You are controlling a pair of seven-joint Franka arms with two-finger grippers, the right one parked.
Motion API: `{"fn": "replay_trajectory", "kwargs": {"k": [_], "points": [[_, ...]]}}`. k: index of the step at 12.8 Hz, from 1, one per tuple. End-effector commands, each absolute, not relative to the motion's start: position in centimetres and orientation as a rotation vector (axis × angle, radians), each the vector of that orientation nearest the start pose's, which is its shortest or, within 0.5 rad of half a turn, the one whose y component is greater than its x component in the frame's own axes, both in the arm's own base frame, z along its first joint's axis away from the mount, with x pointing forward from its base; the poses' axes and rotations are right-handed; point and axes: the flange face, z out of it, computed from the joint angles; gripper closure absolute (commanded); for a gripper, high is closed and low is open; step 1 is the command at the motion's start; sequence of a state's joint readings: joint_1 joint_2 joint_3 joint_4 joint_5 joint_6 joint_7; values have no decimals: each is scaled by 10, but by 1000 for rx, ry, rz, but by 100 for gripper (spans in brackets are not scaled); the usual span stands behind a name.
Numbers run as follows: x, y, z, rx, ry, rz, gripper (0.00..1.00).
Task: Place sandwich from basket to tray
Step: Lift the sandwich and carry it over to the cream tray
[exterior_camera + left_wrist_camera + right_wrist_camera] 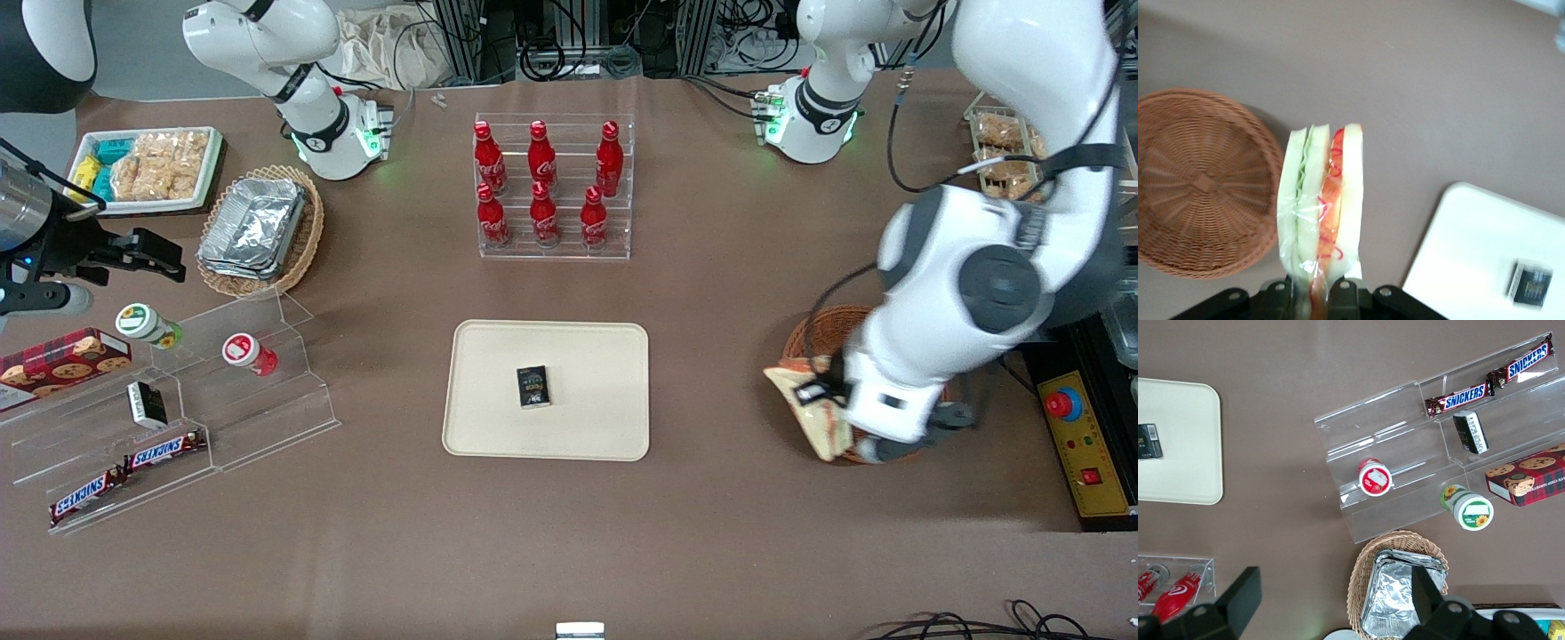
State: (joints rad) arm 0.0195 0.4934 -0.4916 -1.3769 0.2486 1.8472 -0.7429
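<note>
The gripper [1313, 293] is clamped on one end of the sandwich [1319, 207], which sticks out from between its fingers, lifted clear of the bench. The sandwich hangs well above the basket, out past its rim on the side facing the tray [547, 389]. A small black box [533, 387] lies at the tray's middle.

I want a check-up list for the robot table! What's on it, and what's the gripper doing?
Surface: brown table.
Job's things: sandwich lifted out of the empty basket; tray holds a small black box.
Clutter: cola bottles, foil trays, Snickers bars.
Grippers: gripper shut on the sandwich, well above the basket, out past its edge.
Cables: black cable by the arm base.
Surroundings: red stop button.
</note>
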Motion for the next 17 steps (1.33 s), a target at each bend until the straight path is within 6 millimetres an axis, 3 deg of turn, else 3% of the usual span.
{"fn": "replay_trajectory", "kwargs": {"k": [1,3,6,8,9,10,11,12,13,17], "points": [[653,-333,408,-3142,-135,-24,100],[645,-382,369,-3170,-46,12,100],[635,-427,304,-3237,30,-1,100],[629,-446,267,-3249,69,-54,100],[630,-446,257,-3229,71,-76,100],[631,-445,256,-3226,68,-81,88],[631,-444,253,-3225,65,-77,29],[631,-444,251,-3223,68,-75,4],[633,-441,253,-3225,51,-75,0],[637,-438,271,-3232,29,-107,0]]}}
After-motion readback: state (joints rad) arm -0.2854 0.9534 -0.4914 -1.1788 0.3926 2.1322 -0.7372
